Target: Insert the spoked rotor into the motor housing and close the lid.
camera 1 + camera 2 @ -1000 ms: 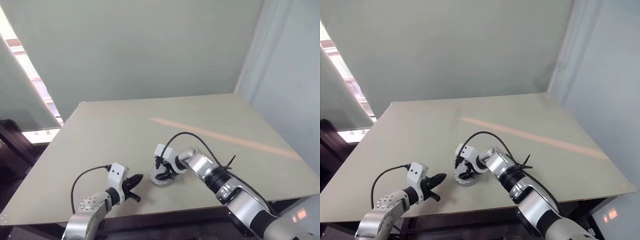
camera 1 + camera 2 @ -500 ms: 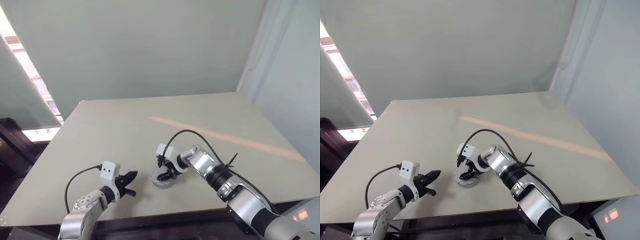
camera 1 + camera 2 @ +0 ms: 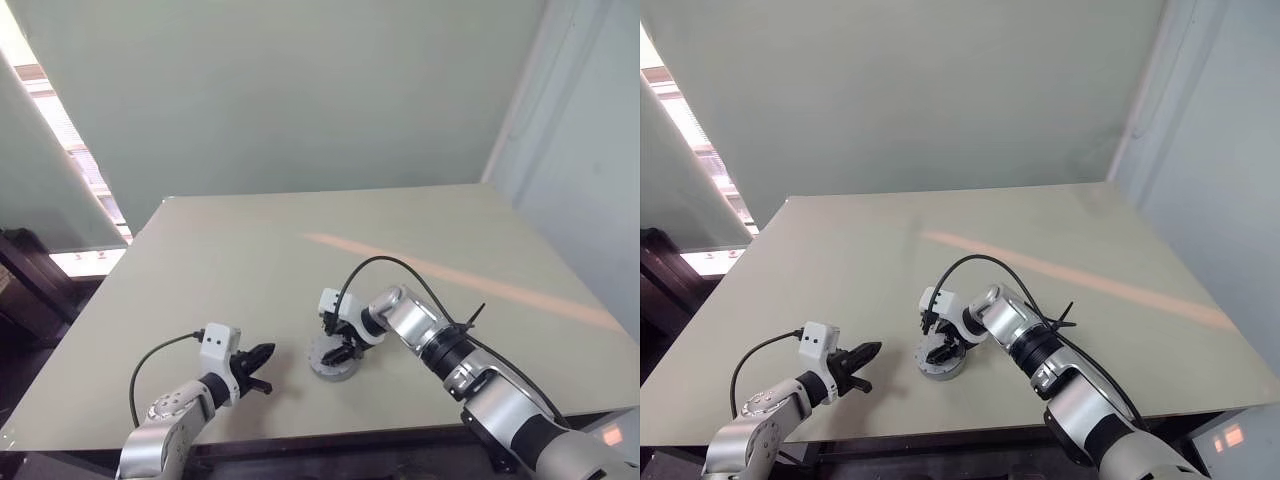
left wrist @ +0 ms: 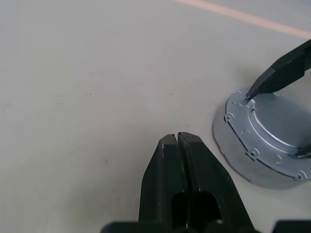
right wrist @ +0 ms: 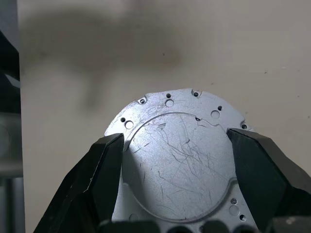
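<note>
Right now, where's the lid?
In the head views, the lid sits near the table's front edge, about mid-width, between the right gripper's spread fingers; the shut left gripper hangs just to its left.

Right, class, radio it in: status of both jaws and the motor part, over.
Left gripper jaws shut, empty, beside the motor housing. Right gripper jaws wide, straddling the lid seated on it. Table around it unobstructed.

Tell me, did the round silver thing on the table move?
No. The round silver motor part sits in the same spot, near the table's front edge; only the camera shifted.
</note>
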`<state>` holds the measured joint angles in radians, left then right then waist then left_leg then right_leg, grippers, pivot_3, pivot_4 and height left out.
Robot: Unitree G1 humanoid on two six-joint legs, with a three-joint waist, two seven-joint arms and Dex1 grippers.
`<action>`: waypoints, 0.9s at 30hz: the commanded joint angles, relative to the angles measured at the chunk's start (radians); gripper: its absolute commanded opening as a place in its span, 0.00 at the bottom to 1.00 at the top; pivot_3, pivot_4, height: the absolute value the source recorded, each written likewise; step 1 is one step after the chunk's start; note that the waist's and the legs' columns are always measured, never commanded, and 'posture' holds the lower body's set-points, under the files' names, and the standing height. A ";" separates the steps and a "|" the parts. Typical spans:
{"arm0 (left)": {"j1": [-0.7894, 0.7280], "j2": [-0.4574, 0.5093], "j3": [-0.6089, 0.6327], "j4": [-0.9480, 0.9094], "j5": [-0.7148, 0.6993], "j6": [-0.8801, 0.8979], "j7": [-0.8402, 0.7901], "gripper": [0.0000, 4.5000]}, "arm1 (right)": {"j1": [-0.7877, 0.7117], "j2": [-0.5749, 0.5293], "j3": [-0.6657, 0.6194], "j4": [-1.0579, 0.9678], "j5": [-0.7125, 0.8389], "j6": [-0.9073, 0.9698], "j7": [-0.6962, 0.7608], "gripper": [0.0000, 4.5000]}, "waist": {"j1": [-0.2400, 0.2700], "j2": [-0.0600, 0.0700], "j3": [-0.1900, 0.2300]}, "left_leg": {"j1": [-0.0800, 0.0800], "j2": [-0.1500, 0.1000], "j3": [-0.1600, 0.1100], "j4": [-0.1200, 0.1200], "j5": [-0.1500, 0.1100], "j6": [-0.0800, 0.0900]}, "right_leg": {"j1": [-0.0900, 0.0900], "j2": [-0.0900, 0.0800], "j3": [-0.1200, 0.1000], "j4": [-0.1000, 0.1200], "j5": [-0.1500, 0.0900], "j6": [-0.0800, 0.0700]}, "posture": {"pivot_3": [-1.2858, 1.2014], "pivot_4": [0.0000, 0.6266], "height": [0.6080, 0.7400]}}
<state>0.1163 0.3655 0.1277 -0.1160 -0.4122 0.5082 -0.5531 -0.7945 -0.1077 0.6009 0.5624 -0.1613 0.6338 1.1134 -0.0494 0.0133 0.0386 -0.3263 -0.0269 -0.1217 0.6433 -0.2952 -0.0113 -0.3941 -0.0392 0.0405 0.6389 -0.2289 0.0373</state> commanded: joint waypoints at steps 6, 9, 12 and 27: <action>-0.002 0.003 0.002 -0.023 -0.008 -0.008 -0.010 0.00 | 0.112 -0.014 0.046 -0.037 -0.014 0.054 -0.005 0.71 | 0.000 -0.001 -0.001 | 0.000 0.000 0.000 0.000 -0.002 -0.001 | 0.000 0.000 0.000 0.000 -0.002 -0.001 | 0.52 0.00 1.00; -0.001 0.002 -0.003 -0.025 -0.006 -0.008 -0.011 0.00 | 0.134 -0.006 0.033 -0.050 -0.020 0.054 -0.055 0.71 | -0.001 -0.001 -0.001 | 0.001 0.001 0.000 0.000 -0.003 -0.001 | 0.001 0.000 0.000 0.001 -0.003 -0.001 | 0.52 0.00 1.00; -0.002 0.002 -0.007 -0.026 -0.004 -0.007 -0.011 0.00 | 0.151 0.001 0.024 -0.058 -0.027 0.056 -0.096 0.71 | -0.001 -0.001 -0.001 | 0.002 0.002 0.000 0.000 -0.003 -0.001 | 0.001 0.001 0.000 0.001 -0.003 -0.002 | 0.52 0.00 1.00; -0.112 -0.027 -0.165 0.056 0.097 -0.053 -0.027 0.00 | 0.175 -0.023 0.059 -0.077 -0.047 0.086 -0.108 0.71 | -0.001 0.000 -0.007 | 0.005 0.004 0.000 0.001 -0.002 -0.003 | 0.003 0.005 -0.001 0.003 -0.003 -0.002 | 0.52 0.00 1.00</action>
<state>0.0190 0.3396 -0.0234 -0.0700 -0.3296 0.4787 -0.5683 -0.6683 -0.1105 0.5822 0.4197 -0.1702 0.6576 1.0003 -0.0503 0.0128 0.0314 -0.3210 -0.0227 -0.1217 0.6438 -0.2967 -0.0142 -0.3908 -0.0345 0.0401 0.6416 -0.2322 0.0352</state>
